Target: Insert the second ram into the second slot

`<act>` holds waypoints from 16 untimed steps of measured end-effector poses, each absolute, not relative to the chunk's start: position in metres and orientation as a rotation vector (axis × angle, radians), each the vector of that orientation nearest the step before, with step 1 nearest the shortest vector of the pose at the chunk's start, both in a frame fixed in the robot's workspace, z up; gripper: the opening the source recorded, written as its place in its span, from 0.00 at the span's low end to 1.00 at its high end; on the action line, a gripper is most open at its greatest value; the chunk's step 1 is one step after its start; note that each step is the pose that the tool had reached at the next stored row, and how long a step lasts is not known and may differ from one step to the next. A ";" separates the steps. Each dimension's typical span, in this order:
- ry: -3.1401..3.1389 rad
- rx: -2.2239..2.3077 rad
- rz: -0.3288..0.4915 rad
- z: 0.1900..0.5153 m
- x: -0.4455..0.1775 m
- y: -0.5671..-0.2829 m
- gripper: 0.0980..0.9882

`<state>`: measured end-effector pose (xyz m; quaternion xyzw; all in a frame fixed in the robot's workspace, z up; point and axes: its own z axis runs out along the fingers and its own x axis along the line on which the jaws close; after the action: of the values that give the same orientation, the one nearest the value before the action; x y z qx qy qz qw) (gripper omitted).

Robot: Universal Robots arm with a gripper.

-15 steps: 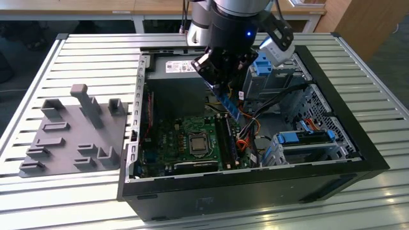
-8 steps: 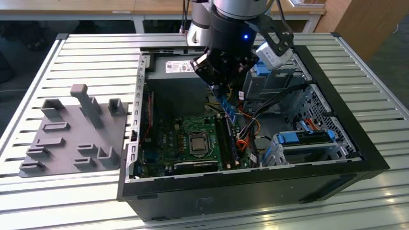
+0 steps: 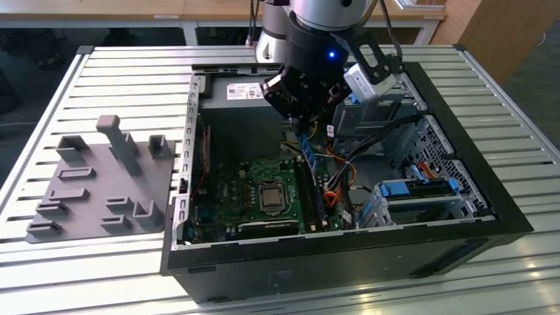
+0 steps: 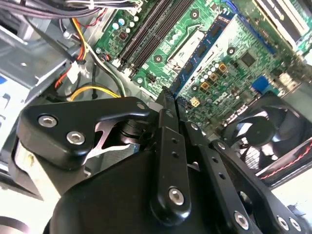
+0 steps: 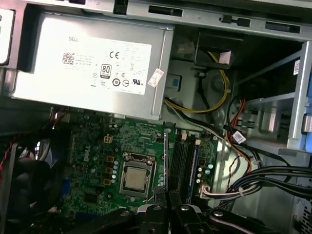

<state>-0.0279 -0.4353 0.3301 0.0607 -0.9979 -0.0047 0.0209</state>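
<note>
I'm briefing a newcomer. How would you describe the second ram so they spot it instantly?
Find the open computer case, then the gripper reaching into it. The second ram is the thin dark-blue stick it holds over the green motherboard, unlike the bright blue drive-bay clips toward the exterior view's right.

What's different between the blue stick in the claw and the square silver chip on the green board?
The stick is long, thin and dark blue; the chip is square and silver. The stick stands on edge, gripped in the claw; the chip lies flat on the board. Both are inside the open case.
</note>
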 end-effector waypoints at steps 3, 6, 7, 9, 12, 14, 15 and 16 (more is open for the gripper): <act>-3.098 0.116 -0.014 0.328 -0.028 -0.435 0.04; -3.099 0.060 -0.013 0.328 -0.028 -0.435 0.04; -3.100 0.049 -0.013 0.327 -0.028 -0.436 0.04; -3.100 0.037 -0.013 0.327 -0.028 -0.438 0.04; -3.100 0.031 -0.012 0.327 -0.028 -0.442 0.04; -3.100 0.031 -0.012 0.327 -0.028 -0.445 0.04; -3.100 0.030 -0.012 0.327 -0.028 -0.447 0.04; -3.100 0.030 -0.012 0.326 -0.028 -0.448 0.04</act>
<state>-0.0278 -0.4477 0.3263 0.0098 -0.9997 -0.0039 0.0207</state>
